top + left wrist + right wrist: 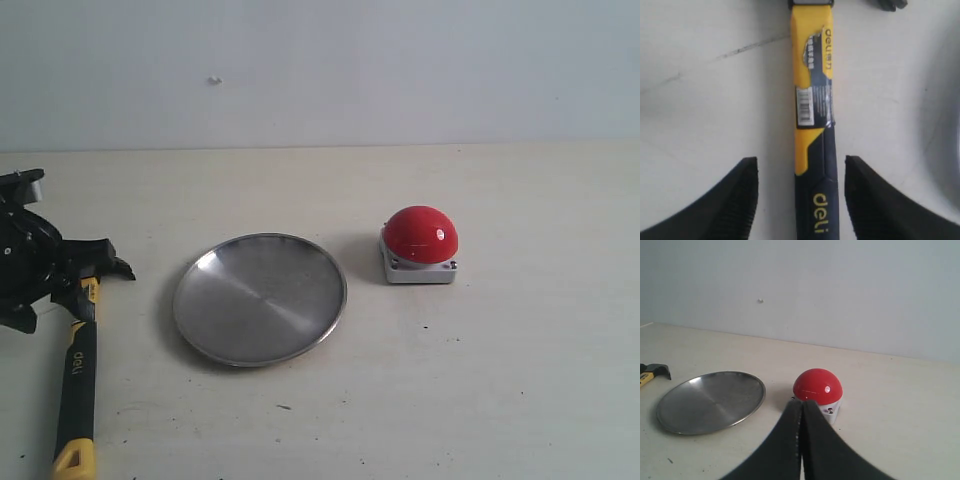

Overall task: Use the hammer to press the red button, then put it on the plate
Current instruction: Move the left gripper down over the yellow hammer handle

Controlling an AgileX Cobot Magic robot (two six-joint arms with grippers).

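- Lying flat at the far left of the table [480,400], the hammer [78,370] points its yellow end toward the bottom of the exterior view. Its dark head lies toward the top, with the claw turned toward the plate [260,298].
- Over the upper handle sits the left gripper [800,159], spread wide. In the left wrist view its black fingers [735,200] stand one on each side of the black-and-yellow handle. Bare table shows between each finger and the handle, so nothing is held.
- How high this gripper stands above the table I cannot tell.
- Right of the hammer, about mid-table, the plate lies flat: round, brushed silver, low-rimmed, and apart from the hammer head.
- Right of the plate, near it but not touching, stands the button [420,235], a glossy red dome on a square light-grey base.
- The right gripper [801,405] is outside the exterior view. In the right wrist view its two black fingers are pressed together with nothing between them. Their tips point at the button, whose base shows just behind them.
- Whether those tips touch the button I cannot tell.
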